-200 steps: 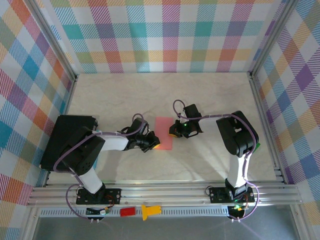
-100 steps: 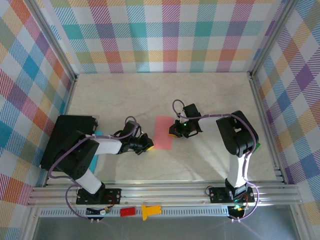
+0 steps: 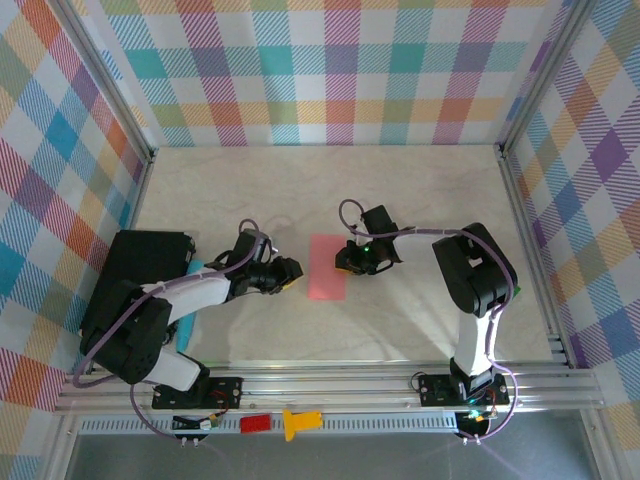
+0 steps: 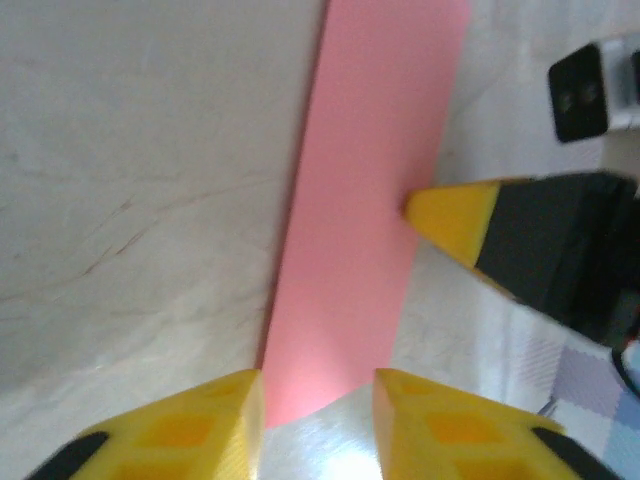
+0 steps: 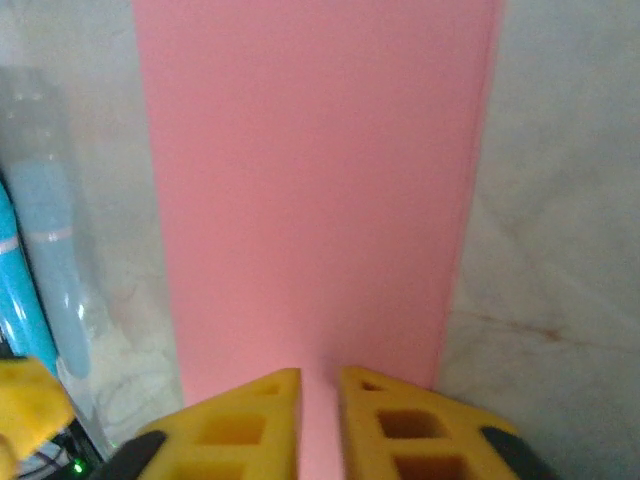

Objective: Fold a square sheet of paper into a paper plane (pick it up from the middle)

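Marbled table (image 3: 420,190), plaid walls (image 3: 340,70). Pink paper (image 3: 326,266) flat mid-table. Left gripper (image 3: 291,277) partly spread beside it; right gripper (image 5: 318,385) barely parted.

The left arm (image 3: 200,293) and right arm (image 3: 482,335) are built alike: white tubular links between bulky black joint housings (image 3: 135,290), standing on black base plates (image 3: 197,392). A thin lilac cable (image 3: 342,210) loops along each. The left gripper (image 4: 318,410) and right gripper (image 5: 318,400) carry yellow wedge-shaped fingers (image 5: 250,425) with square recesses.
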